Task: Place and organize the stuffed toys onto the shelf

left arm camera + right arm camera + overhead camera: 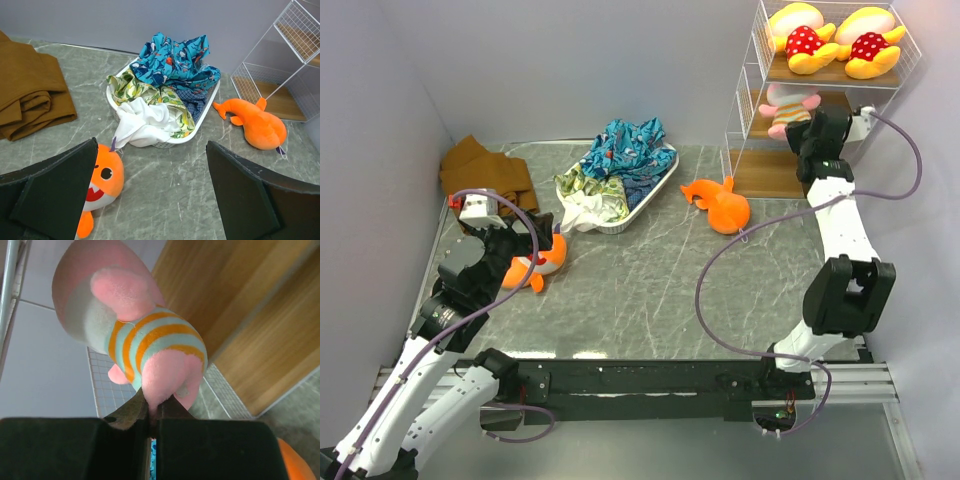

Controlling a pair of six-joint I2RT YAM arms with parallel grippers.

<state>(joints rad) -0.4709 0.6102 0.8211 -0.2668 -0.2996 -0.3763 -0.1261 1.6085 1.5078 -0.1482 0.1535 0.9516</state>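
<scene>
Pink striped toy (150, 345) pinched by the right gripper (150, 412) at the middle board of the shelf (765, 172), two o'clock; left gripper (151, 150), jaws spread, beside an orange shark (105, 175) at nine o'clock.

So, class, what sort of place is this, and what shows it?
Probably a robot lab bench, not a home: two arms bolted to a rail at the table's edge, plain walls boxing it in, and props like a wire shelf and plush toys.
</scene>
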